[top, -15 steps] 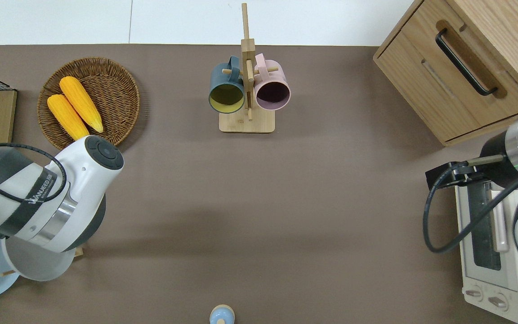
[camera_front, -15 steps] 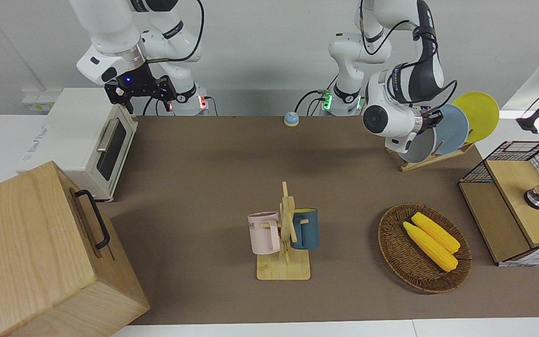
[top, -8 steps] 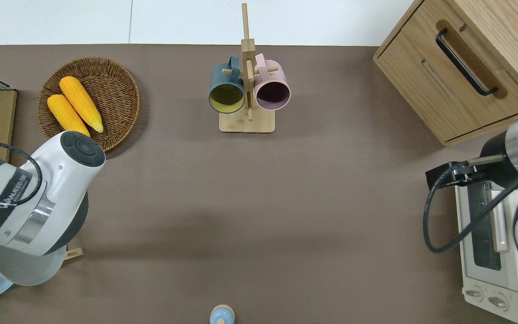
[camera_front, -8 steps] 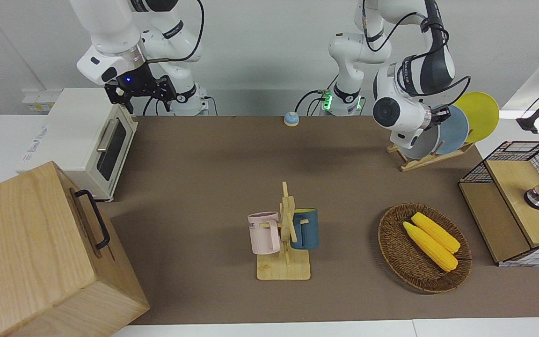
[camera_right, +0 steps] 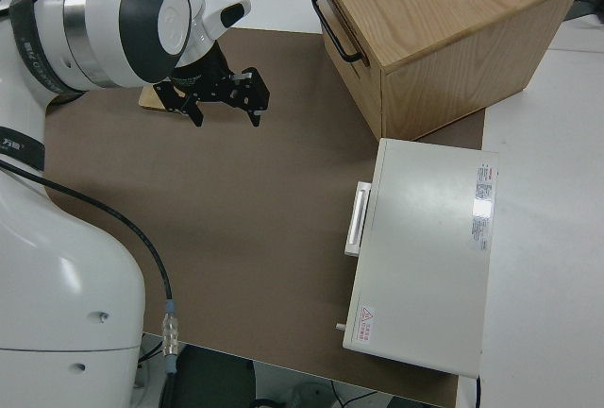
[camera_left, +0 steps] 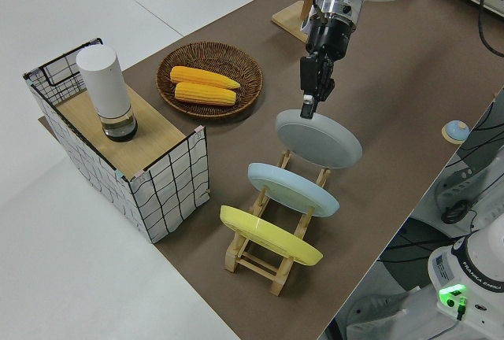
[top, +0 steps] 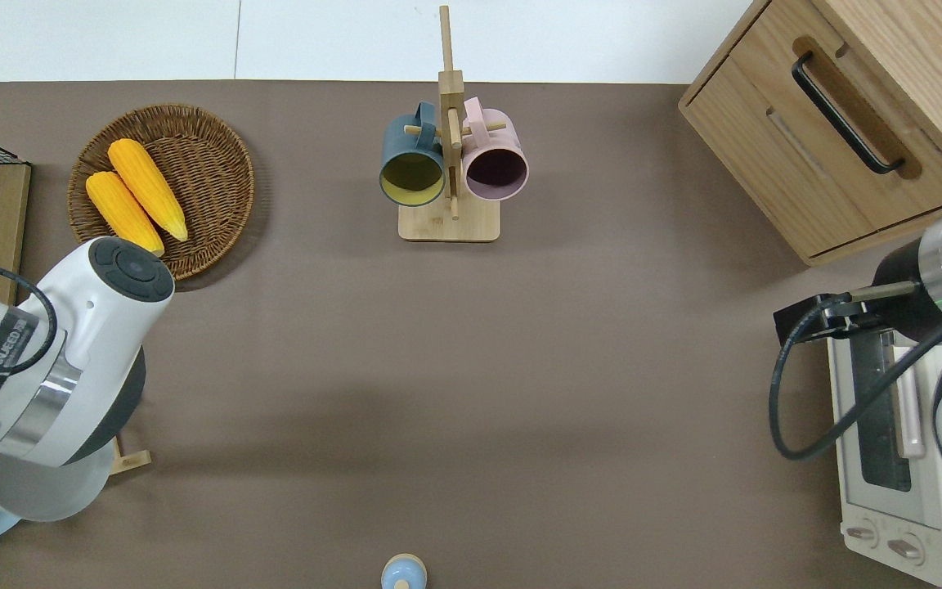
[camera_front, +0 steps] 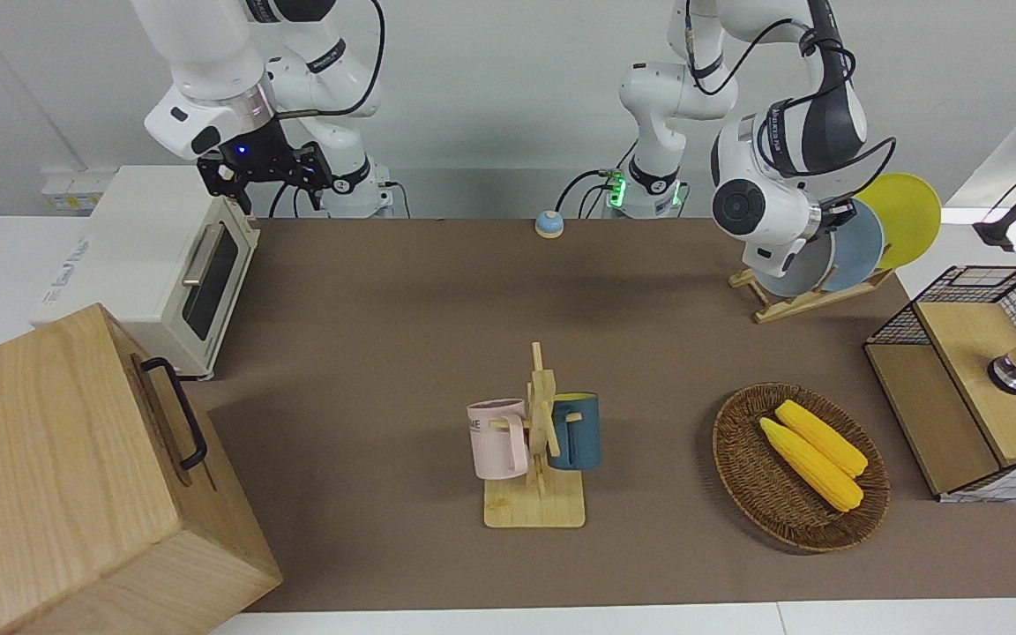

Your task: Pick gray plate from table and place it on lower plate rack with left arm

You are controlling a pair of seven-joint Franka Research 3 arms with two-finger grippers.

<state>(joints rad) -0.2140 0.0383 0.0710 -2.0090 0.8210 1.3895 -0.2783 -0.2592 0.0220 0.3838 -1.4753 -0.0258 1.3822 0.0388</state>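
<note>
Gray plate (camera_left: 319, 139): we see it tilted at the end of the lower plate rack (camera_left: 236, 255) that points to the middle of the table, its lower edge at the two rails. We cannot tell if it sits fully in a slot.
Left gripper (camera_left: 307, 105): it comes down on the top rim of the gray plate, and its fingers are pressed close on that rim, so it has hold of the plate.
Other plates: a light blue plate (camera_left: 293, 189) stands in the rack just beside the gray one, and a yellow plate (camera_left: 268, 235) stands after it, toward the left arm's end of the table.
Right arm: its gripper (camera_right: 226, 96) is parked, fingers apart, holding nothing.
Wicker basket (camera_front: 737, 476): it lies farther from the robots than the rack, with two corn cobs (camera_front: 812, 459) in it.
Mug stand (camera_front: 534, 511): it is well apart from the rack, near the middle of the table.
</note>
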